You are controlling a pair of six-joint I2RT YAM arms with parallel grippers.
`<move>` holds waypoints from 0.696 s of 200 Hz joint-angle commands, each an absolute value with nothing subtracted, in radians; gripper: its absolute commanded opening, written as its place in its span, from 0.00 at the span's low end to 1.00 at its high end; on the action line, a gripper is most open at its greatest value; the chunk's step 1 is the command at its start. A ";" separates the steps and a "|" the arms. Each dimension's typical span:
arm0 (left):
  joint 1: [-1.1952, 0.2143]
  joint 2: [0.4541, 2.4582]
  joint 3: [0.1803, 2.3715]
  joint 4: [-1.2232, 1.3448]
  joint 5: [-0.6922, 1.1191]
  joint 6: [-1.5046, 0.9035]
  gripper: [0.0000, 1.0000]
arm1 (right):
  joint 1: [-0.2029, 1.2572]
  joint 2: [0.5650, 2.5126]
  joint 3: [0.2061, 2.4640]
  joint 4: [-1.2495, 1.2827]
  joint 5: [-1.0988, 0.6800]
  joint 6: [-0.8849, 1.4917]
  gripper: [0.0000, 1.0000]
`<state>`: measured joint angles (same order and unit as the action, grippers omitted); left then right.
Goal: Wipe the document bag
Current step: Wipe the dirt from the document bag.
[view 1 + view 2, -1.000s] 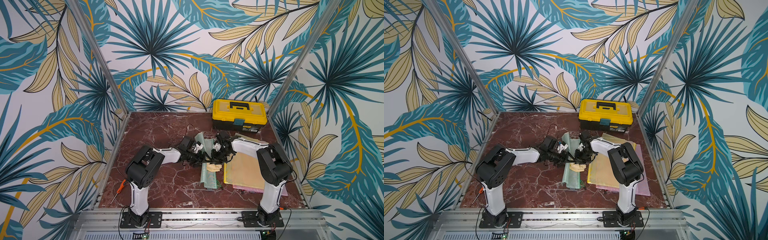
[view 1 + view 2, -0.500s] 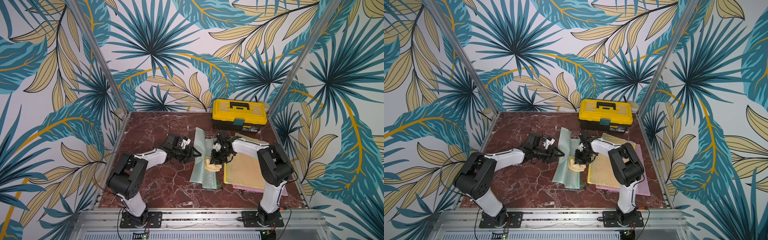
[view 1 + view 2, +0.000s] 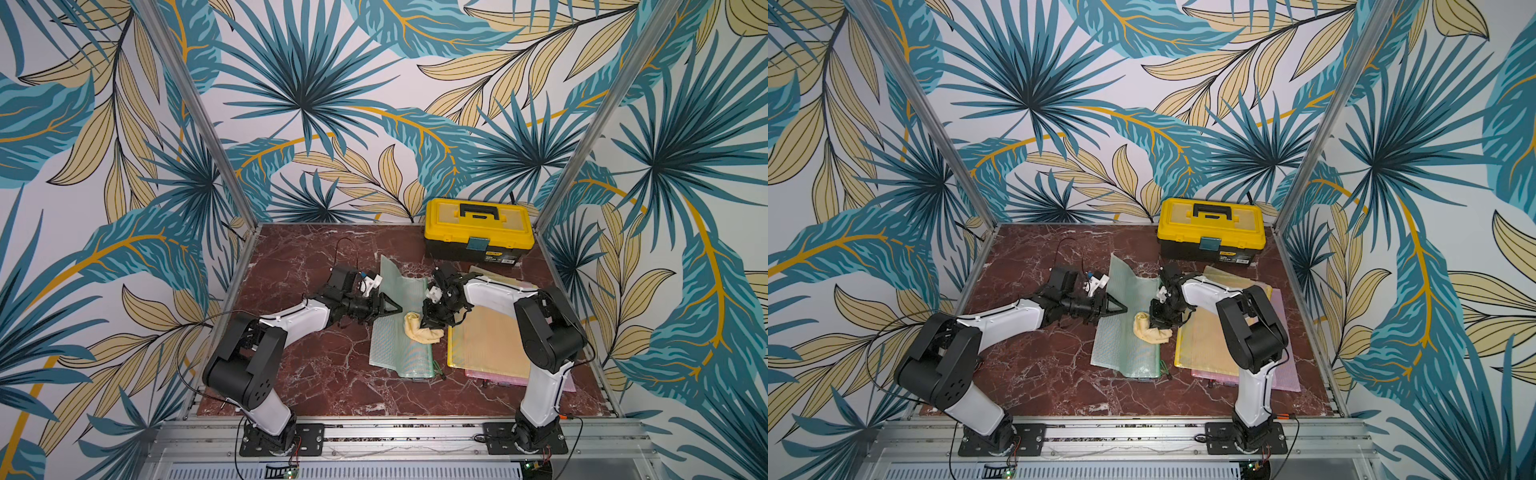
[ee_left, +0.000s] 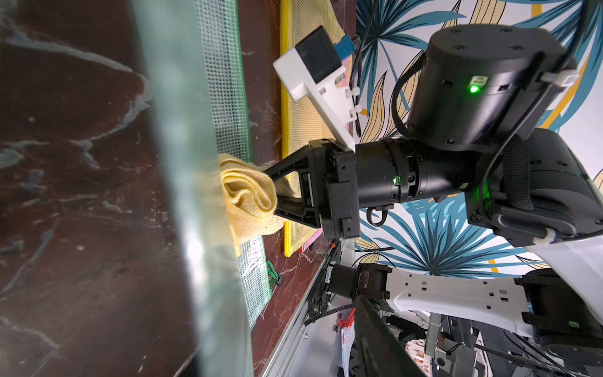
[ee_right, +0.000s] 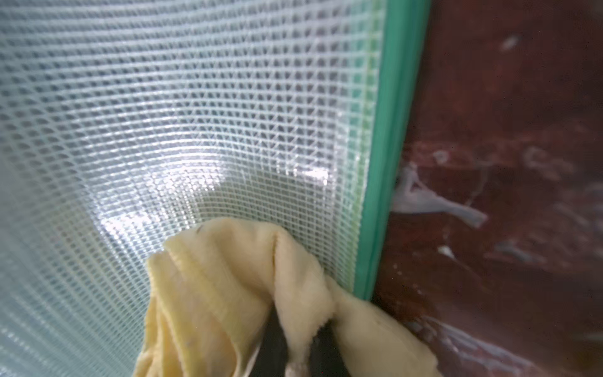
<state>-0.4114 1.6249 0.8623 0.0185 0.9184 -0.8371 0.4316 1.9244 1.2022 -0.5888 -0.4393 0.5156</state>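
On the left, the left gripper (image 3: 397, 308) is raised over the marble table (image 3: 316, 374), its tip at the left edge of the green document bag (image 3: 399, 345); whether its jaws are pinching that edge or only standing around it I cannot tell, since the left wrist view shows the bag only as a blurred band close to the lens. The bag lies in the middle of the table with its left part bent up, its long side running from far to near, with the zip pull at its near right corner. Resting on its right half is the yellow cloth (image 3: 419, 330), bunched into a roll; the right gripper (image 5: 295, 339) is clenched on a fold of it, and the right wrist view shows the cloth pressed onto the mesh just beside the green border. Right of that lie a yellow bag (image 3: 482, 345) on a pink bag (image 3: 569, 384), with a yellow toolbox (image 3: 478, 226) at the far edge.

The step in hand looks like readying the bag for the wipe. To wipe well, the left side should pin the bag's edge firmly so the slick film cannot slide; the right should press the cloth flat, not on its roll, and stroke in long overlapping passes away from the pinned edge; it should stop short of the border, so the cloth does not catch the edge and drag the bag onto its neighbours.
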 commanded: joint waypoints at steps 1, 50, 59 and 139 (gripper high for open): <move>-0.404 1.582 0.831 0.026 0.923 -0.833 0.44 | 0.452 2.037 1.124 -0.646 -0.344 0.502 0.00; -0.378 1.556 0.751 -0.060 0.855 -0.797 0.27 | 0.452 2.031 1.113 -0.647 -0.338 0.503 0.00; -0.378 1.557 0.750 -0.093 0.836 -0.781 0.24 | 0.451 2.029 1.117 -0.652 -0.336 0.502 0.00; -0.379 1.584 0.825 -0.417 0.575 -0.640 0.00 | 0.500 1.943 1.222 -0.768 -0.213 0.518 0.00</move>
